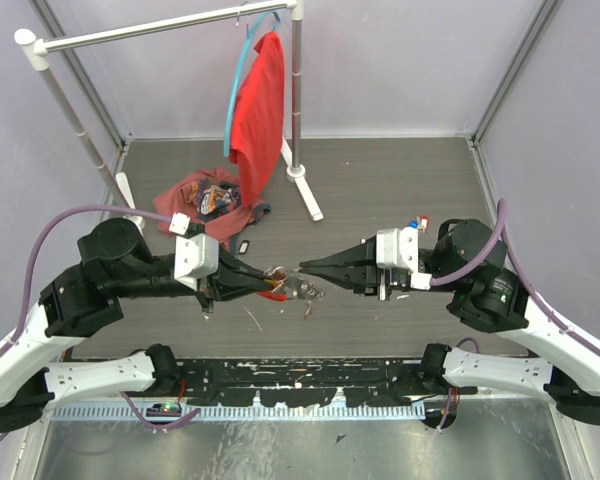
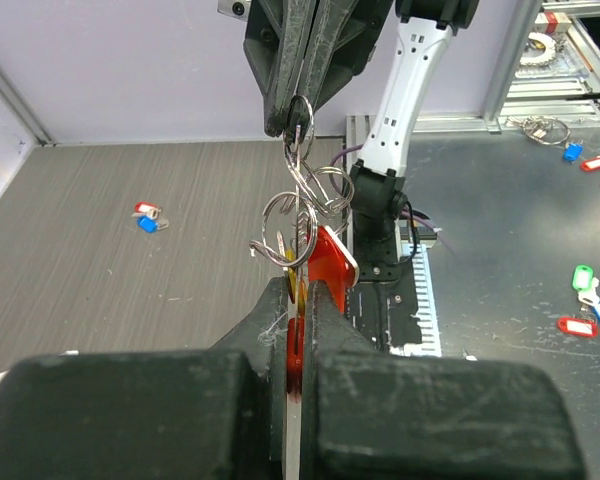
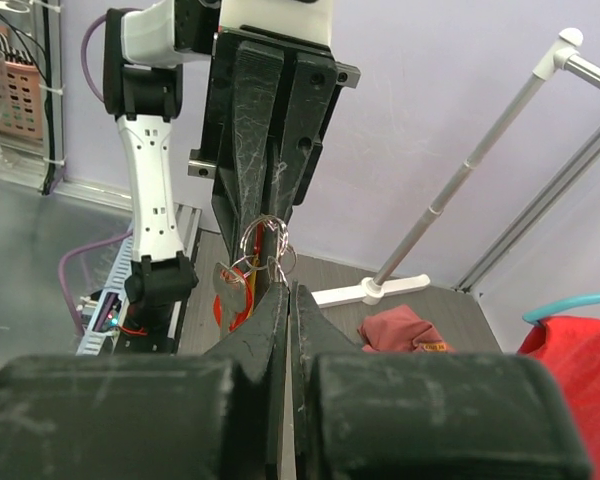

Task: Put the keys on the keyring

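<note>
Mid-air, left jaws clamp the keyring [image 2: 292, 225] by its red tag [image 2: 330, 265], right jaws pinch the top ring [image 2: 300, 108]; best hold the tag steady and feed slowly along the coil.

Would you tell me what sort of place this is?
Probably a robotics lab test cell: a left arm and right arm bolted at a table edge, plain walls with metal frame posts, and staged props like a clothes rack holding a red shirt.
</note>
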`<state>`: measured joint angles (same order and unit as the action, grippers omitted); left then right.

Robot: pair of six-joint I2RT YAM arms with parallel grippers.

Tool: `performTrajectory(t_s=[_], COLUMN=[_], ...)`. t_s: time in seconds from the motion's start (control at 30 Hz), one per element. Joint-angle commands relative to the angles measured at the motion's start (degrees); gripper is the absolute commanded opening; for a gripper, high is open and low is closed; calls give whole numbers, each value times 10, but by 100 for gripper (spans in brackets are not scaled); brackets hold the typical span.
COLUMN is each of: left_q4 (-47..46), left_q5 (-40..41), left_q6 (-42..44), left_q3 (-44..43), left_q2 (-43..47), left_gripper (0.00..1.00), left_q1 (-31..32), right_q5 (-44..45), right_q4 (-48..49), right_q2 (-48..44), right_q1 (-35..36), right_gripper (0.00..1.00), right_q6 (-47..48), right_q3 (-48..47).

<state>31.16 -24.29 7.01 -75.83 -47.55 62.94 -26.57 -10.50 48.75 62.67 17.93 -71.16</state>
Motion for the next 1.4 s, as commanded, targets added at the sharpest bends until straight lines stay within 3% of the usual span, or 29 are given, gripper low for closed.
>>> performTrajectory(t_s=[0.0, 0.37, 0.7, 1.37], left_q4=[-40, -17, 12, 29], left_q5=[10, 53, 134, 214], left_q6=[4, 19, 46, 68], left_q3=[-5, -11, -16, -24], left_q2=[25, 25, 7, -17], left_gripper=[0, 0, 0, 0], left_q1=[2, 2, 2, 2], right_q5=[50, 79, 124, 232], right_q4=[-35, -123, -148, -254], right_q2=[-4, 27, 47, 113], right_q1=[-2, -2, -1, -2], right_gripper=[1, 1, 1, 1], right_q6=[12, 35, -2, -18], right_q3=[-32, -77, -93, -153])
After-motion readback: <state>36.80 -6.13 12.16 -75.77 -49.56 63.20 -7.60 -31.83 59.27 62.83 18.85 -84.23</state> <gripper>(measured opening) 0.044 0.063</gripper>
